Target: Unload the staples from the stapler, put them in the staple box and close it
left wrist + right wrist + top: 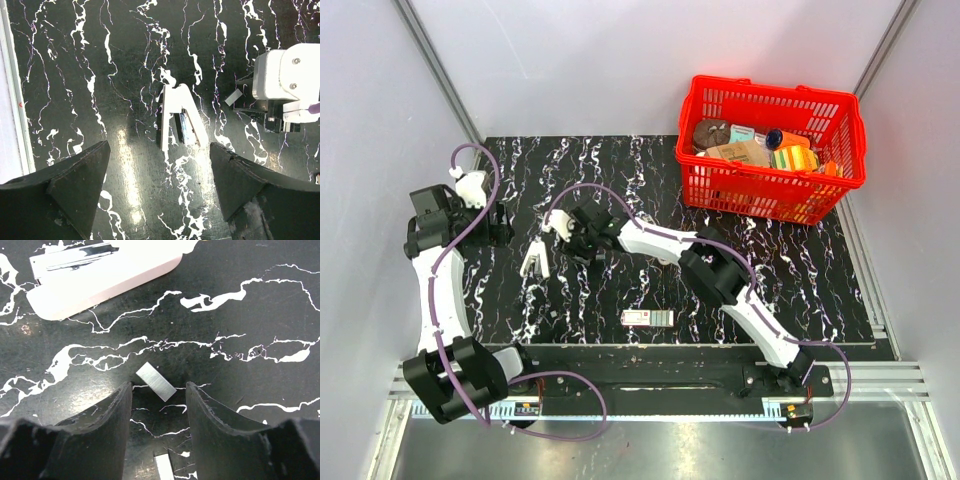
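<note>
The small white stapler (535,262) lies on the black marbled table, its two arms spread open in a V. In the left wrist view the stapler (177,117) lies just ahead of my left gripper (160,167), which is open, empty and above the table. My left gripper (503,226) is to the stapler's left. My right gripper (567,238) is just right of the stapler. In the right wrist view it (159,392) is open, low over the table. A short silver staple strip (156,381) lies loose between its fingertips. A second strip (165,467) lies nearer the wrist. The stapler (100,275) lies beyond.
A small flat red-and-green labelled box (648,318) lies near the table's front edge. A red basket (840,110) full of items stands at the back right. The right gripper's white body (287,85) shows right of the stapler, a staple strip (233,98) beside it.
</note>
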Controlling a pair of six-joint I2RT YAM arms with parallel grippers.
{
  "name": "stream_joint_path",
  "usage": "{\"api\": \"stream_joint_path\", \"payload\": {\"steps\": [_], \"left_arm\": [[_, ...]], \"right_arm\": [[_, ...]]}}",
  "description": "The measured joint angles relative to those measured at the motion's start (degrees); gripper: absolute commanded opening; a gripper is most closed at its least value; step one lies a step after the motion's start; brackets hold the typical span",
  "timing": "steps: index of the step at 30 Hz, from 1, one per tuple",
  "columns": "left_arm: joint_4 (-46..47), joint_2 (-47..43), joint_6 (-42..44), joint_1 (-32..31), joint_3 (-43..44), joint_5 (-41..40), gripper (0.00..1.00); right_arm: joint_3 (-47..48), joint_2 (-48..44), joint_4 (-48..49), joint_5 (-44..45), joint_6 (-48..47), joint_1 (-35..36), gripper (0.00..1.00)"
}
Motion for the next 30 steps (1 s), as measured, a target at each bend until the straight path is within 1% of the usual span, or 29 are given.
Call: {"api": "stream_joint_path", "payload": {"steps": [11,17,25,27,30], "left_arm": [[-1.77,0.00,1.29,1.42,0.07,1.03,0.87],[-3.19,-0.42,2.10,2.08,0.11,1.53,0.88],[-4.70,-2.62,2.93,2.23,0.15,2.21,0.89],[-5.14,-2.97,3.23,2.27,0.17,2.25,0.89],[-5.92,-3.43,3.78,2.38,0.17,2.34,0.89]], "right_arm": [[0.76,0.35,-1.22,1.86,2.54,1.92,0.31],[-3.21,-1.40,2.29,2.91,5.11,2.21,0.20],[-12.44,-6.36,7.54,8.85,9.77,3.17,0.15],[-14.82,-7.78,8.46,11.23,11.06,3.67,0.18],[-18.10,-9.84,9.33,15.65,13.42,4.46,0.18]]}}
